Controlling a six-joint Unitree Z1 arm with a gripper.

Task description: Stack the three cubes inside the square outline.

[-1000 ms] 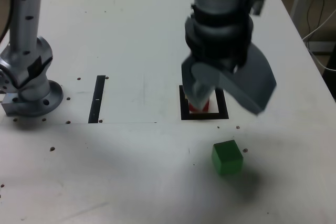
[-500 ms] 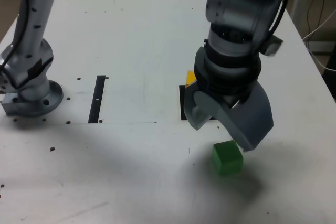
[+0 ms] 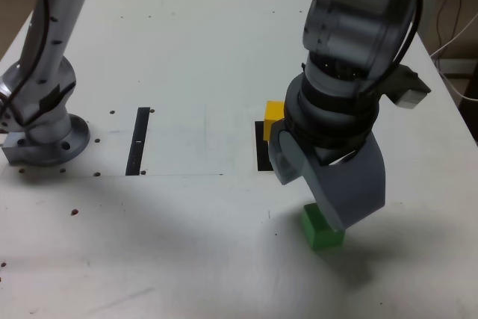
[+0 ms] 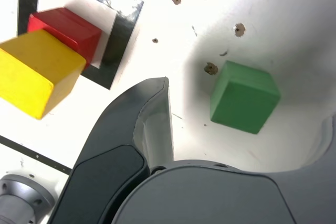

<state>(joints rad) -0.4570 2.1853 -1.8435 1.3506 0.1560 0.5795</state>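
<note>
In the exterior view, we are seeing the grey two-fingered end effector (image 3: 328,211) coming down over the small solid green cube (image 3: 322,229), which sits on the white counter (image 3: 187,57) near its front edge, toward the exterior view's right. A second ago the end effector was hanging over the thick black square outline (image 3: 261,146); half a second ago it was already swinging toward the green cube, and now its lower finger is covering much of that cube. The small yellow cube (image 3: 274,111) is now showing at the outline, beside the arm, where earlier only a red block was peeking out under the fingers. We are judging that two cubes are already stacked and that the green one is the last to fetch.

In the wrist view, we are looking at the yellow cube (image 4: 37,72) sitting on top of the small red cube (image 4: 67,29), which is standing on the white centre of the square outline (image 4: 119,35). The green cube (image 4: 242,96) is lying between the two fingers, touching neither, so the end effector (image 4: 247,114) is spread apart and holding nothing. The grasp is not yet made.
</note>
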